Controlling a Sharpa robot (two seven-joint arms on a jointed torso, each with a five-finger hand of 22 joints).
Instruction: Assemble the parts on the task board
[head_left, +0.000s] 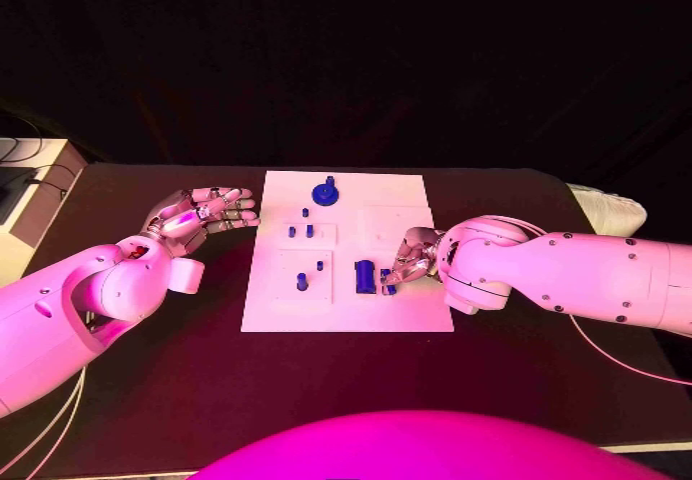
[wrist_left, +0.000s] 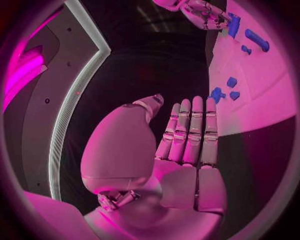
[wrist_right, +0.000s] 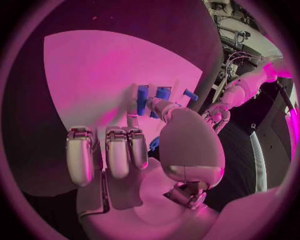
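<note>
Right hand (head_left: 411, 257) sits over the near right part of the task board (head_left: 389, 195), fingers curled down around a small blue part (head_left: 387, 289); real grip or just touch, cannot tell. Larger blue part (head_left: 364, 276) lies just beside it. Left hand (head_left: 202, 213) hovers off the board's left edge, palm up, fingers apart, holding nothing. Round blue part (head_left: 326, 192) sits at the board's far end.

Two smooth white arms with thin trailing cables end in segmented silver fingers (wrist_left: 190, 131).
</note>
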